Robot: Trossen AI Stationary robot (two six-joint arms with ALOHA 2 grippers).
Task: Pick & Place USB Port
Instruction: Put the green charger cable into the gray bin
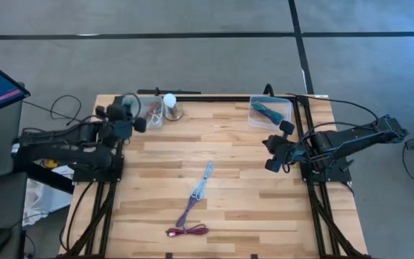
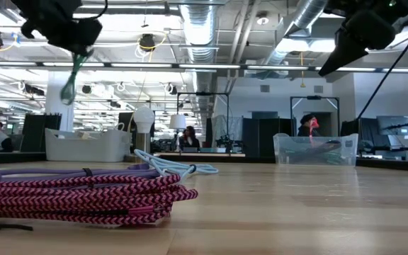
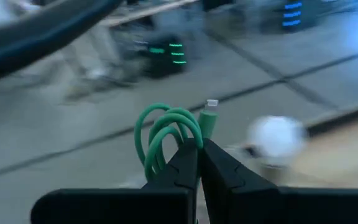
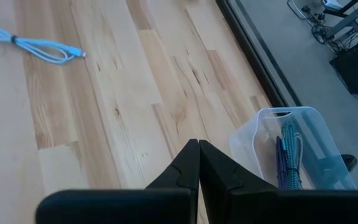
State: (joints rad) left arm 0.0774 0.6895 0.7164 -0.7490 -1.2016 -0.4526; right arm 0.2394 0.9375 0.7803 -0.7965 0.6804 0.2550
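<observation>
A coiled green USB cable (image 3: 161, 132) with a silver plug (image 3: 211, 104) sits in my left gripper (image 3: 199, 147), which is shut on it high above the table's far left, beside a clear bin (image 1: 152, 114). In the low view the green cable (image 2: 71, 76) hangs under that gripper (image 2: 68, 34). On the table lie a light blue cable (image 1: 206, 175), a purple one (image 1: 189, 207) and a magenta one (image 1: 187, 231). My right gripper (image 4: 197, 144) is shut on nothing, raised over the table's right side (image 1: 272, 162). My left gripper pinches the green cable's coil next to its plug end (image 3: 194, 134) between the two fingertips. The loops and the plug stick out past the fingertips. The fingers lie nearly level. The cable is lifted clear of the table, its loops (image 2: 69, 88) dangling below the gripper.
A second clear bin (image 1: 270, 111) at the far right holds blue and teal cables (image 4: 289, 152). A white bulb on a round base (image 1: 170, 103) stands next to the left bin. Black frame rails (image 1: 304, 137) run along the table's edges.
</observation>
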